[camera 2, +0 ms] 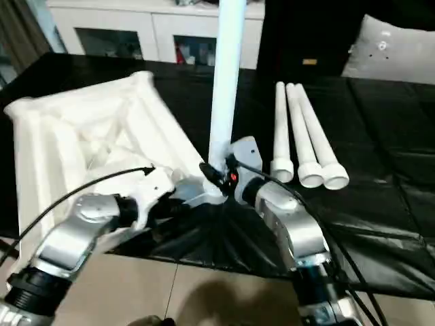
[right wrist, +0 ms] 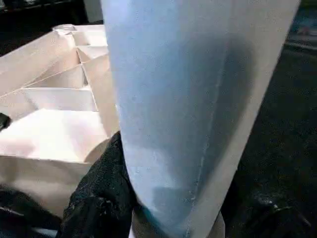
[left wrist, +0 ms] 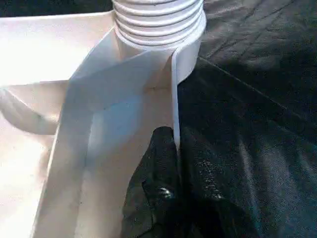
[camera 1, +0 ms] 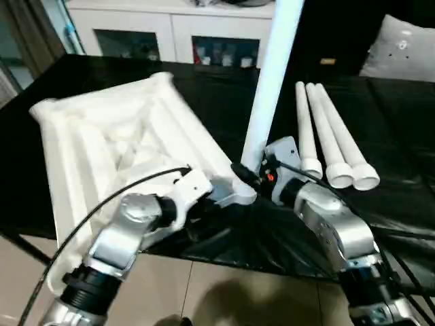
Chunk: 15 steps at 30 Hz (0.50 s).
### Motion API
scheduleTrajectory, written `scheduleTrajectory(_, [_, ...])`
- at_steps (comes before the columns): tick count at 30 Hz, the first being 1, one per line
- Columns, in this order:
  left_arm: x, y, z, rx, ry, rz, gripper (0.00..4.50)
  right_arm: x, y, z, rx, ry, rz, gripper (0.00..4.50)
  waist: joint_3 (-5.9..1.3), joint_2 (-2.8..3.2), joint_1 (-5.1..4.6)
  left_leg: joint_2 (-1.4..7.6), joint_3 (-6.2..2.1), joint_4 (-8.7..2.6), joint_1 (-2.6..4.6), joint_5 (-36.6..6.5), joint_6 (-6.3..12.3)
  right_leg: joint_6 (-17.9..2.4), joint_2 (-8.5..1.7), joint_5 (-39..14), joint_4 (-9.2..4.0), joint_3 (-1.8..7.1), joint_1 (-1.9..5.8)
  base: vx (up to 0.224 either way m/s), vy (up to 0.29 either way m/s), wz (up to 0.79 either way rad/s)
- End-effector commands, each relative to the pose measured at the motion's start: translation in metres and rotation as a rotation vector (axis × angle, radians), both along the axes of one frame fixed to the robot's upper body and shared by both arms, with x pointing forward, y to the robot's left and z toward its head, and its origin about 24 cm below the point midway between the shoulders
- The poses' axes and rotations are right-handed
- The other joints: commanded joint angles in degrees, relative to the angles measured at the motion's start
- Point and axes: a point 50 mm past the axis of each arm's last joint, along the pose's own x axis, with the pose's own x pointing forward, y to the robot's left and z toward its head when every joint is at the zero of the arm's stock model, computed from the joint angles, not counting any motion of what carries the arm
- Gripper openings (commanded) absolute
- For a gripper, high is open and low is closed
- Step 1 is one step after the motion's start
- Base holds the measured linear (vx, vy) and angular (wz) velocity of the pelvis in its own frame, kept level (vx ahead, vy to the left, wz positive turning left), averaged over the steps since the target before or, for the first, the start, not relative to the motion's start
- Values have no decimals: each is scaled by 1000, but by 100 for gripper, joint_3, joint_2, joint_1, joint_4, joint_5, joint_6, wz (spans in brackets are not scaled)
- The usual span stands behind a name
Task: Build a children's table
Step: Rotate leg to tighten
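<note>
You'll find the table top (camera 1: pixel 115 142) upside down in the left half of the head view, ribs up, on the black work table (camera 1: pixel 401 197). Your left gripper (left wrist: pixel 171 198) is pinched shut on its rim beside the near corner socket (left wrist: pixel 163 34). Your right gripper (right wrist: pixel 119 198) is clamped around 1 upright leg (camera 1: pixel 270 81) at that socket. 3 spare legs (camera 1: pixel 329 132) lie side by side at centre right.
</note>
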Motion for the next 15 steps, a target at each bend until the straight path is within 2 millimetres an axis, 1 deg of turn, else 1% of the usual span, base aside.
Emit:
scheduleTrajectory(1, [-6, -27, 21, -72, -69, -122, 0, -12, -10, -53, -89, 251, -56, 189, -215, 8, 47, 751, -408, -490, 87, -1798, -21, -910, -945, -2042, -609, 581, 56, 0, 0, 0])
scheduleTrajectory(2, [-5, -27, 22, -70, -72, -113, 0, -12, -10, -53, -90, 252, -60, 189, -223, 54, 45, 749, -418, -489, 95, -1880, -67, -909, -950, -2049, -603, 583, 55, 0, 0, 0])
scheduleTrajectory(3, [-4, -27, 23, -64, -79, -102, 0, -11, -12, -54, -92, 250, -68, 189, -223, 53, 40, 746, -417, -489, 89, -1955, -102, -907, -961, -2050, -620, 588, 55, 0, 0, 0])
scheduleTrajectory(4, [-4, -27, 23, -60, -82, -97, 0, -11, -12, -54, -95, 248, -72, 189, -224, 38, 38, 743, -417, -487, 91, -1961, -110, -906, -961, -2042, -622, 589, 54, 0, 0, 0])
scheduleTrajectory(5, [-3, -26, 24, -57, -85, -92, 0, -10, -13, -54, -97, 246, -75, 189, -231, 60, 39, 738, -420, -482, 84, -1956, -115, -917, -967, -2013, -620, 590, 65, 0, 0, 0])
scheduleTrajectory(6, [-3, -26, 24, -55, -85, -88, 0, -10, -13, -54, -97, 246, -78, 189, -227, 49, 35, 739, -420, -486, 82, -1969, -114, -912, -963, -2020, -625, 588, 62, 0, 0, 0])
scheduleTrajectory(8, [-2, -24, 23, -50, -87, -82, 0, -10, -14, -54, -96, 246, -80, 189, -231, 48, 43, 739, -422, -480, 90, -1975, -111, -910, -964, -2032, -626, 590, 58, 0, 0, 0])
scheduleTrajectory(10, [-1, -23, 23, -45, -89, -79, 0, -10, -15, -54, -94, 245, -87, 189, -243, 54, 46, 742, -423, -484, 87, -1953, -111, -925, -953, -1937, -615, 584, 62, 0, 0, 0])
scheduleTrajectory(12, [1, -22, 24, -44, -93, -75, 0, -9, -16, -54, -87, 244, -96, 189, -252, 62, 50, 744, -425, -478, 81, -1946, -113, -941, -967, -1876, -608, 586, 72, 0, 0, 0])
scheduleTrajectory(13, [2, -22, 24, -44, -95, -73, 0, -9, -16, -54, -78, 249, -95, 224, -255, 59, 49, 746, -422, -480, 82, -1923, -102, -960, -960, -1815, -603, 586, 72, 0, 0, 0])
scheduleTrajectory(14, [4, -21, 24, -42, -103, -69, 0, -9, -17, -54, -76, 248, -95, 245, -255, 59, 49, 746, -422, -480, 82, -1923, -102, -960, -960, -1815, -603, 586, 72, 0, 0, 0])
scheduleTrajectory(15, [5, -21, 24, -41, -109, -66, 0, -9, -17, -54, -75, 246, -94, 245, -264, 61, 52, 733, -413, -465, 78, -1888, -82, -987, -965, -1758, -609, 589, 77, 0, 0, 0])
